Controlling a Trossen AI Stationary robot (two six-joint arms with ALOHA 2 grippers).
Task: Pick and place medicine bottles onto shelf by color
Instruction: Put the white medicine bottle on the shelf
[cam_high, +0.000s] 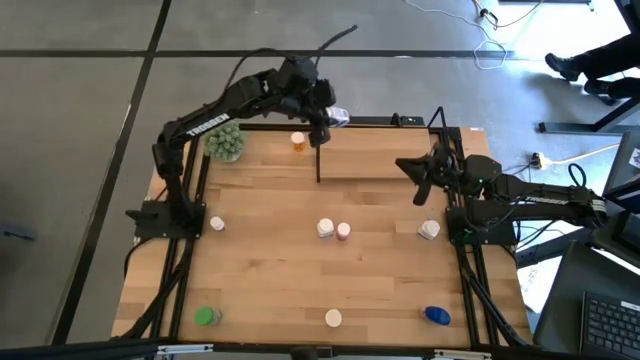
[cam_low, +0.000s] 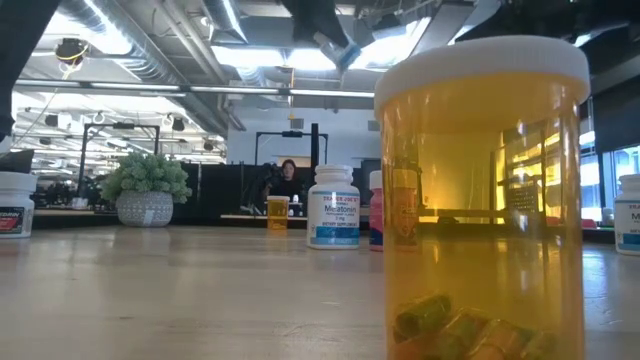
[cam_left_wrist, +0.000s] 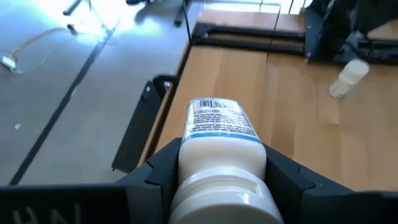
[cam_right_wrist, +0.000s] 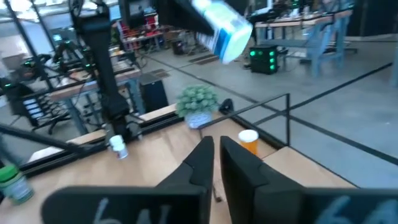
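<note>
Your left gripper (cam_left_wrist: 217, 180) is clamping its fingers on a white cylindrical medicine bottle with a blue-striped label (cam_left_wrist: 217, 140), which the left wrist view is showing close up; the high view is placing it at upper centre, above the light wood shelf (cam_high: 390, 165). In the low view's right half, a translucent amber white-capped bottle (cam_low: 480, 200) is holding greenish capsules (cam_low: 450, 325). Your right gripper (cam_right_wrist: 216, 163) is keeping its fingers nearly together, empty.

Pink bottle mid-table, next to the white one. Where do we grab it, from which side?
Grip the pink bottle around its body from straight above: it stands upright. Put the fingers on its near and far sides, since the white bottle sits tight against its left-arm side.
</note>
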